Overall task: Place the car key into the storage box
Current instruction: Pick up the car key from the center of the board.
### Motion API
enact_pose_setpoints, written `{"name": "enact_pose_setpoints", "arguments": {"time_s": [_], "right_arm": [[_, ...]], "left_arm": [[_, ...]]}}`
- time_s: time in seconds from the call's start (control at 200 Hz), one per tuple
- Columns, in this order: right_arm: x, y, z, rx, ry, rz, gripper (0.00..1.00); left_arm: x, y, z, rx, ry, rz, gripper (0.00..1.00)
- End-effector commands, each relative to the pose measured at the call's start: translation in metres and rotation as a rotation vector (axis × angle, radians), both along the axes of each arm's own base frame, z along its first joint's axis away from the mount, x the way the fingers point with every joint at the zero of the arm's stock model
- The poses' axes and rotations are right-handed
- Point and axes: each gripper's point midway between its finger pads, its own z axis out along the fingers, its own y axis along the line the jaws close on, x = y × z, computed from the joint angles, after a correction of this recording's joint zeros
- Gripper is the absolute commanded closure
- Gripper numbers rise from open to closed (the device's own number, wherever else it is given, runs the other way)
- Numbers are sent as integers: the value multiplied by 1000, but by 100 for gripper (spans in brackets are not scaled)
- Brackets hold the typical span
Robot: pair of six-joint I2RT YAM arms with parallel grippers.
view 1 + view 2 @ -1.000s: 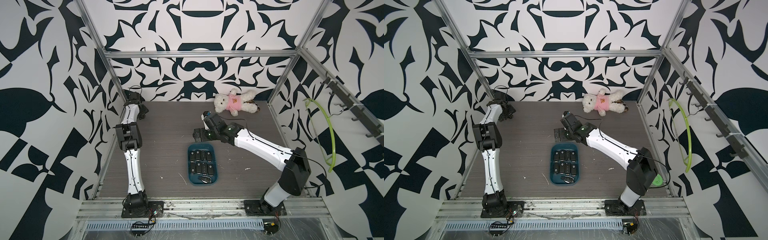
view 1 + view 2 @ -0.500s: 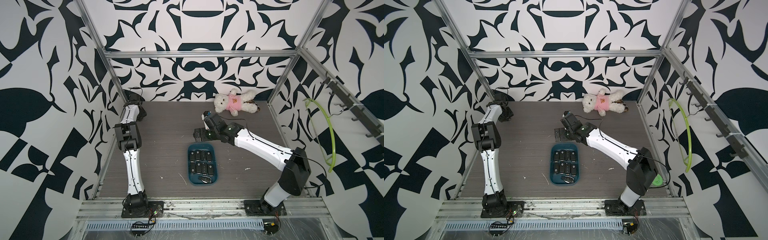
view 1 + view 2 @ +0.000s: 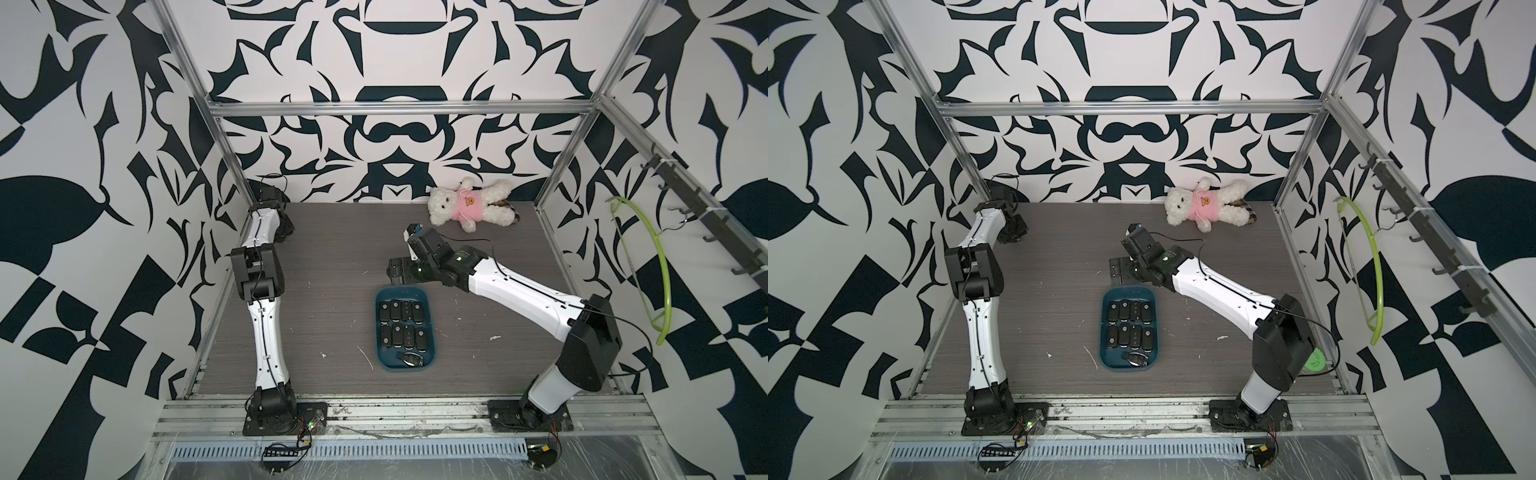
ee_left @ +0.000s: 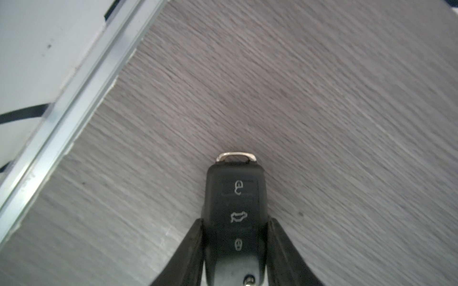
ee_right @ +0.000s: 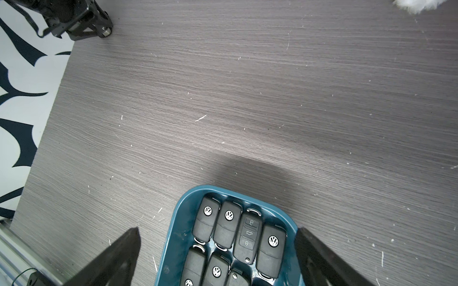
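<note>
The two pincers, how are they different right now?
The left pincer pinches a black car key by its sides; the right pincer stands wide open and holds nothing. The left pincer is in the far corner by the metal frame; the right pincer hangs at the far end of the storage box. Both are black and point down at the table.
</note>
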Motion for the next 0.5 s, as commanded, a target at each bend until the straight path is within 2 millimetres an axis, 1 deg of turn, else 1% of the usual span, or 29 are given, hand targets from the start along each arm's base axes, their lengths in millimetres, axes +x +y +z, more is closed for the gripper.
{"name": "enact_pose_setpoints", "arguments": {"time_s": [0.0,0.04,0.05,0.095,0.165,0.175,0.18,0.225,0.315,0.495], "right_arm": [[-1,-3,12,28,-22,-10,0],[-1,-3,11,30,-21,-10,0],[-1,-3,10,30,-21,-10,0],[-2,-3,9,33,-20,-9,0],[-2,-3,7,36,-19,-8,0],[-2,-3,6,36,-19,-8,0],[-2,-3,6,37,-19,-9,0],[-3,-3,4,36,-15,-9,0],[-3,-2,0,36,-10,-4,0],[-3,0,-6,32,-1,10,0]], "left_arm": [[-16,-17,-2,-49,48,-28,62],[-20,-21,3,-59,49,-32,62],[-18,-22,6,-59,31,-34,62],[-19,-26,13,-67,10,-42,62],[-25,-33,21,-72,-4,-52,62],[-24,-34,26,-73,-14,-54,62],[-26,-34,24,-74,-8,-55,62],[-29,-39,32,-84,-23,-60,62],[-41,-48,38,-101,-22,-72,64],[-61,-64,58,-134,-45,-96,64]]}}
